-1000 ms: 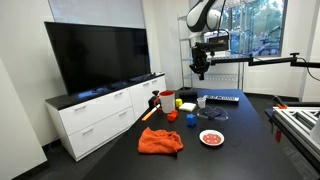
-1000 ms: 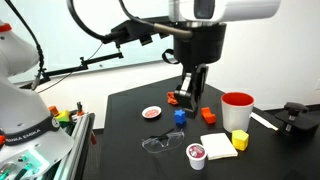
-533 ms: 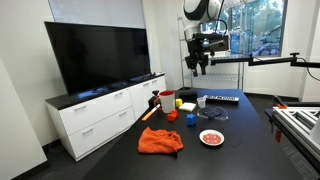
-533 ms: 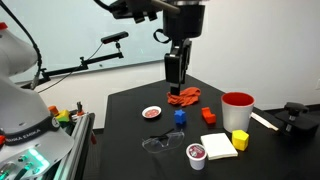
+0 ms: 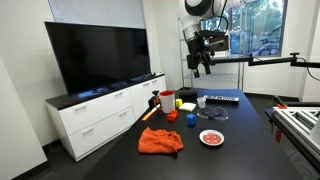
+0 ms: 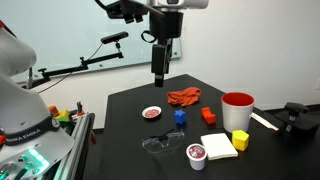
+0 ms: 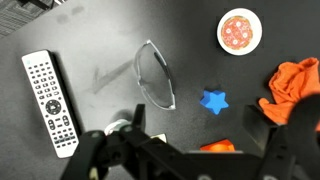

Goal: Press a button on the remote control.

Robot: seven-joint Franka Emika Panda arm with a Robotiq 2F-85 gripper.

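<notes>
The remote control is a long slab with a pale face and rows of buttons, lying flat on the black table at the left of the wrist view. In an exterior view the remote control lies at the table's far side, beside a small white cup. My gripper hangs high above the table, well clear of everything. In the wrist view my gripper is open, fingers wide apart with nothing between them, over the blue star and to the right of the remote. The gripper also shows high up.
Clear safety glasses lie beside the remote. Further off are a blue star, a red-and-white plate and an orange cloth. A red-lined cup, white cup and yellow block stand nearby.
The gripper has risen away from the table and gone from nearly shut to wide open. Nothing on the table has moved.
</notes>
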